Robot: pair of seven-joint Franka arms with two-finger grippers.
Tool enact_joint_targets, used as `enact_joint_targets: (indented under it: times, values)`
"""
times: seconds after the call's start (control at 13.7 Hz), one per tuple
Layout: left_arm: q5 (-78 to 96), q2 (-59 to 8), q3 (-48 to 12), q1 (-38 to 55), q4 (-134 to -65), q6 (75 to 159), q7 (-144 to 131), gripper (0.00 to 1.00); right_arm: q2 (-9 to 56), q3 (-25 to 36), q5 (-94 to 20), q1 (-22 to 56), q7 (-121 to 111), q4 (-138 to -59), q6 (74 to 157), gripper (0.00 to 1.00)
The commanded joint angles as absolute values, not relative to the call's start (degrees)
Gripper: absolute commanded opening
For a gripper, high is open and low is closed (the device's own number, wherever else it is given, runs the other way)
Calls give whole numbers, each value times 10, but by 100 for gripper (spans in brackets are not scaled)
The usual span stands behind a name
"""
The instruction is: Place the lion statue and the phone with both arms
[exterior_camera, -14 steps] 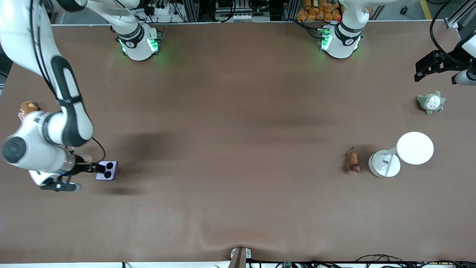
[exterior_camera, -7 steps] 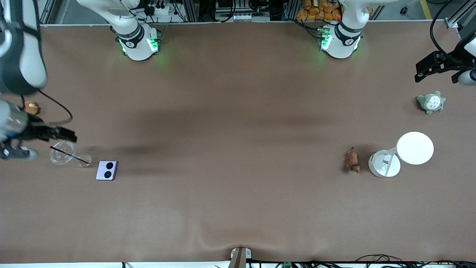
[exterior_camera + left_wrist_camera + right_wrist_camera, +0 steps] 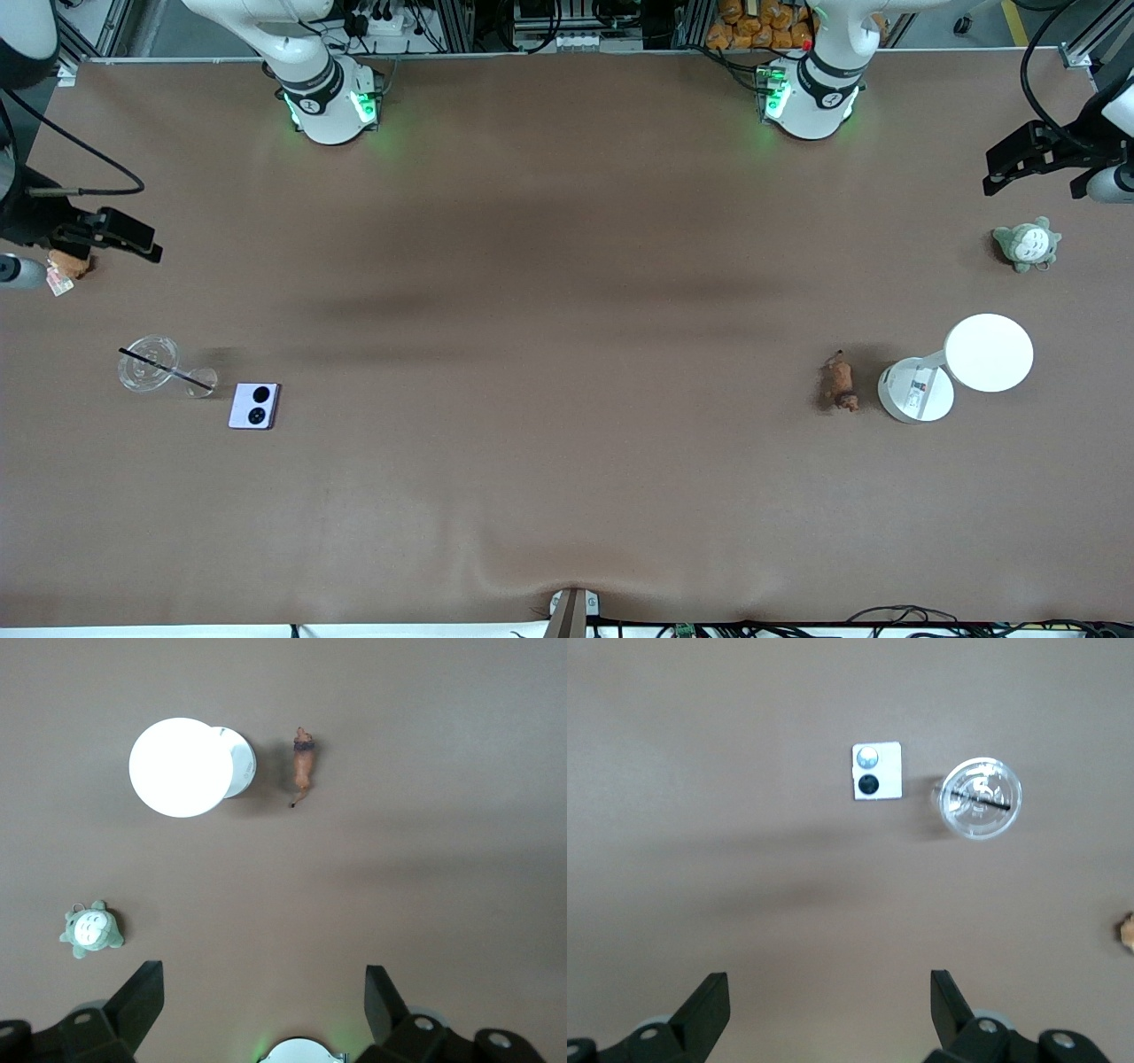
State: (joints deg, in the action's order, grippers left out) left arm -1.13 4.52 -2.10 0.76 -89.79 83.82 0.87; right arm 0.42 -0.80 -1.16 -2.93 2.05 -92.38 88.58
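The phone point(image 3: 254, 406) lies flat on the table toward the right arm's end, two black circles on its pale face; it also shows in the right wrist view as the phone point(image 3: 877, 772). The lion statue point(image 3: 837, 382) lies toward the left arm's end beside a white lamp; the left wrist view shows the lion statue point(image 3: 304, 766) lengthwise with its thin tail. My right gripper point(image 3: 131, 237) hangs open over the table's edge by a brown plush, its fingers point(image 3: 709, 1005) wide apart and empty. My left gripper point(image 3: 1028, 173) is open above the grey-green plush, fingers point(image 3: 143, 1001) empty.
A clear glass cup point(image 3: 146, 372) with a black straw lies next to the phone. A white lamp point(image 3: 988, 352) on a round base point(image 3: 916, 390) stands by the lion statue. A grey-green plush point(image 3: 1026, 244) and a brown plush point(image 3: 66, 263) sit at the table's two ends.
My right gripper has drawn back from the phone and risen toward the table's edge, leaving the phone on the table. The left arm has barely moved.
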Motion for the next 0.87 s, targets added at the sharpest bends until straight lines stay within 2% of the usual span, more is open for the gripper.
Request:
enact_joint_targets:
  times: [0.0, 0.8]
  values:
    - [-2, 45, -22, 6, -891, 827, 5, 100, 3, -25, -16, -46, 35, -889, 837, 100]
    - [1, 41, -22, 8, -892, 827, 6, 100, -7, -24, -16, -39, 38, -863, 802, 100]
